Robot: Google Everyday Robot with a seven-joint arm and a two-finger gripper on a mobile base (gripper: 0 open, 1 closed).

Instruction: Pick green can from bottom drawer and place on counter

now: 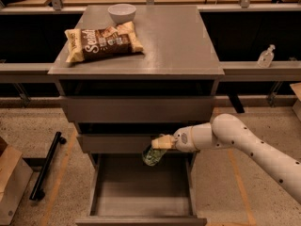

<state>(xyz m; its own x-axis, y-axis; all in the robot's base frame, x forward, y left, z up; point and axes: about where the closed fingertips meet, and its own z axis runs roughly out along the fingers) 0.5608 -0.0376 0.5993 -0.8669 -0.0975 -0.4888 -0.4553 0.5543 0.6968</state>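
The green can (152, 156) hangs tilted from my gripper (160, 143), held in the air above the open bottom drawer (141, 192) and just in front of the middle drawer's front panel. The gripper's cream fingers are shut on the can's upper part. My white arm reaches in from the right. The drawer's flat floor is bare. The counter (174, 41) is the grey-brown cabinet top above, well higher than the can.
A brown-and-cream snack bag (101, 42) and a white bowl (121, 12) lie on the counter's left and back. A clear bottle (265, 56) stands on the right ledge. A black bar (46, 165) and a brown box (11, 182) lie on the floor at left.
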